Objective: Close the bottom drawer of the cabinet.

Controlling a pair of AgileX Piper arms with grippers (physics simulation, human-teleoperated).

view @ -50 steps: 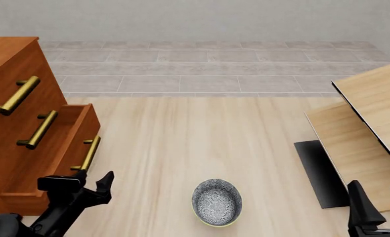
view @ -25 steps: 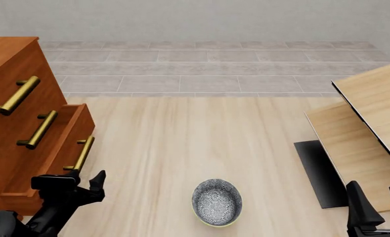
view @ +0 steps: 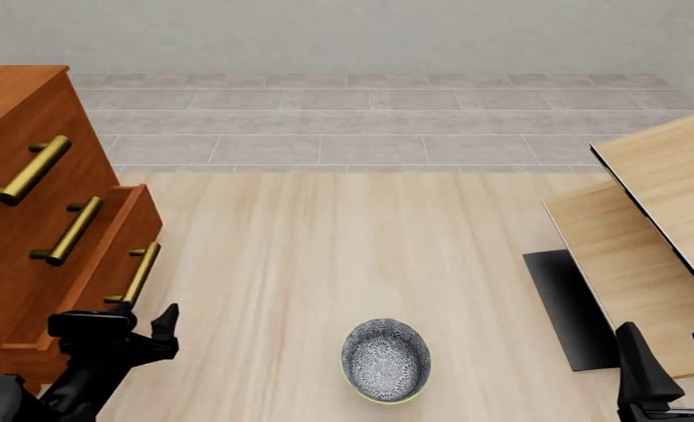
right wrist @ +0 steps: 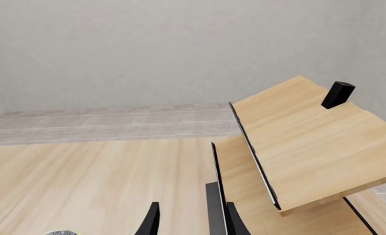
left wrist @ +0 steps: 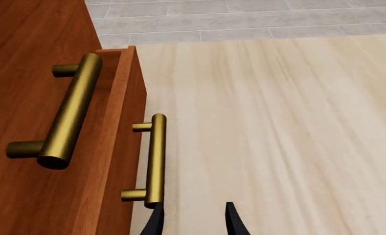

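The cabinet [view: 18, 123] stands at the left, reddish-brown with three brass-handled drawers. Its bottom drawer [view: 103, 264] sticks out a little from the cabinet's front, with its brass handle [view: 135, 274] facing the floor area. In the left wrist view the bottom drawer [left wrist: 132, 98] and its handle [left wrist: 155, 161] lie just ahead. My left gripper [view: 129, 318] is open right at the near end of that handle, and one fingertip [left wrist: 155, 223] sits just under the handle's end. My right gripper [view: 673, 347] is open and empty at the far right.
A patterned bowl [view: 385, 359] sits on the light wooden floor near the front middle. Pale wooden boards [view: 663, 176] and a dark mat [view: 570, 308] are at the right. A small black block [right wrist: 338, 94] stands on the upper board.
The bottom drawer has slid left, further into the cabinet. My left gripper has moved left with it, staying at the handle. The right gripper has not moved.
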